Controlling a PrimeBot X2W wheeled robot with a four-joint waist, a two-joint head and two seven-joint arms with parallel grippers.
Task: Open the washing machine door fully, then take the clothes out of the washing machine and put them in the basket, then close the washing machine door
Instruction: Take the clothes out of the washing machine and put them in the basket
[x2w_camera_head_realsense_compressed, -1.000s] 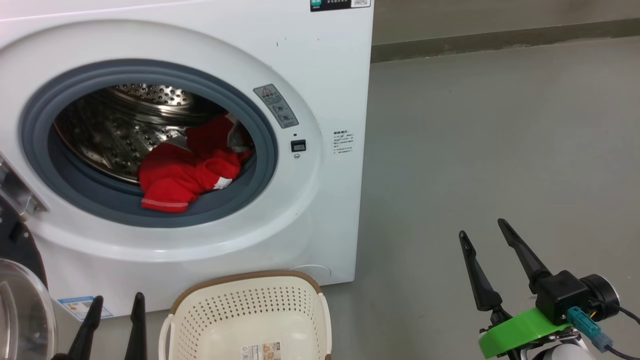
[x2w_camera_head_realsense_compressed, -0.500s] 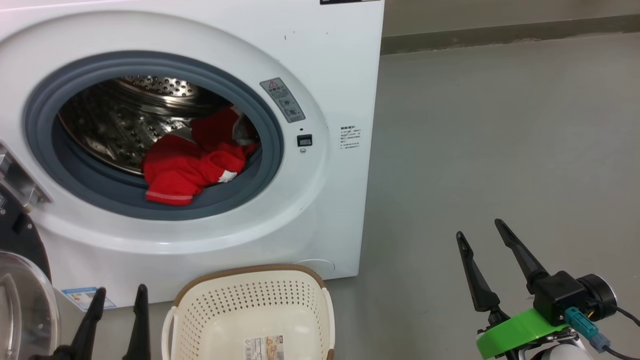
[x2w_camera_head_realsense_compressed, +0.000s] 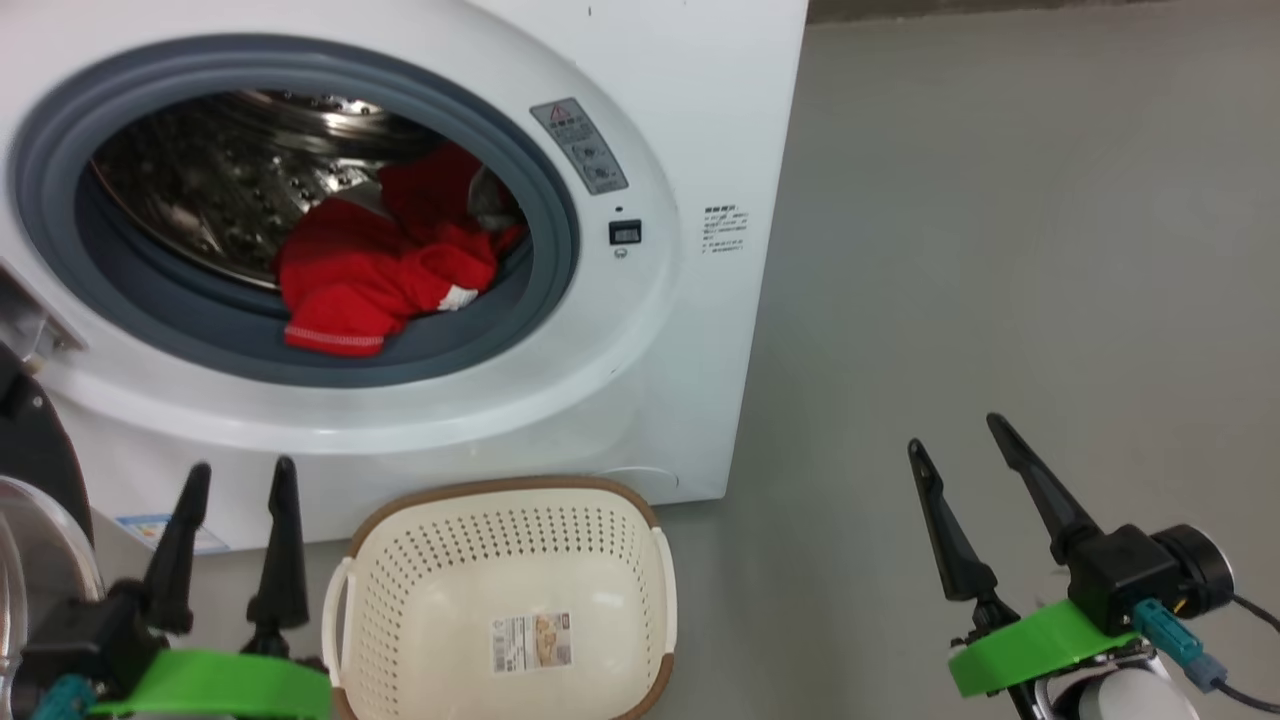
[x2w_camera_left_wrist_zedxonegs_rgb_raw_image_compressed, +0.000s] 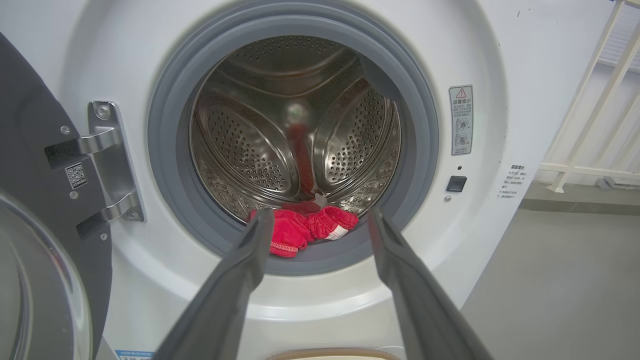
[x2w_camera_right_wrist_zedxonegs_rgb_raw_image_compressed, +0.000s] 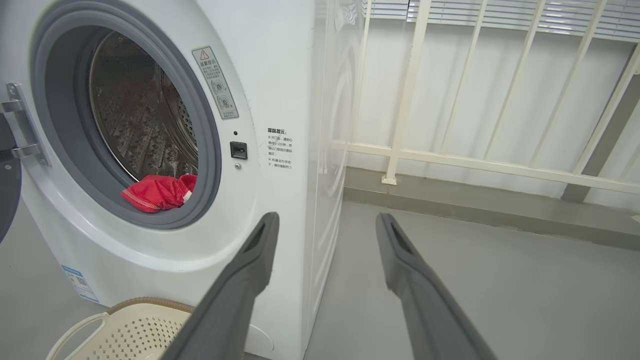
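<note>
The white washing machine (x2w_camera_head_realsense_compressed: 690, 120) stands with its round mouth uncovered. Its door (x2w_camera_left_wrist_zedxonegs_rgb_raw_image_compressed: 35, 250) hangs swung out to the left, black rim and glass bowl at the head view's left edge (x2w_camera_head_realsense_compressed: 30, 520). Red clothes (x2w_camera_head_realsense_compressed: 375, 265) with white trim lie at the drum's front lip, over the grey gasket (x2w_camera_left_wrist_zedxonegs_rgb_raw_image_compressed: 305, 232); from the right wrist (x2w_camera_right_wrist_zedxonegs_rgb_raw_image_compressed: 159, 192) too. The cream basket (x2w_camera_head_realsense_compressed: 655, 570) sits on the floor below the opening, holding no clothes. My left gripper (x2w_camera_head_realsense_compressed: 240, 472) is open, fingers pointing up at the machine's front. My right gripper (x2w_camera_head_realsense_compressed: 958, 432) is open over bare floor, right of the machine.
Grey floor (x2w_camera_head_realsense_compressed: 1000, 250) stretches to the right of the machine. A white railing (x2w_camera_right_wrist_zedxonegs_rgb_raw_image_compressed: 450, 160) and a low kerb run behind it in the right wrist view. The door hinge (x2w_camera_left_wrist_zedxonegs_rgb_raw_image_compressed: 107, 160) sits on the left of the opening.
The head camera has tilted down and nearer, so the machine sits higher in the picture. My left gripper has come into fuller view beside the basket. Both grippers stay open.
</note>
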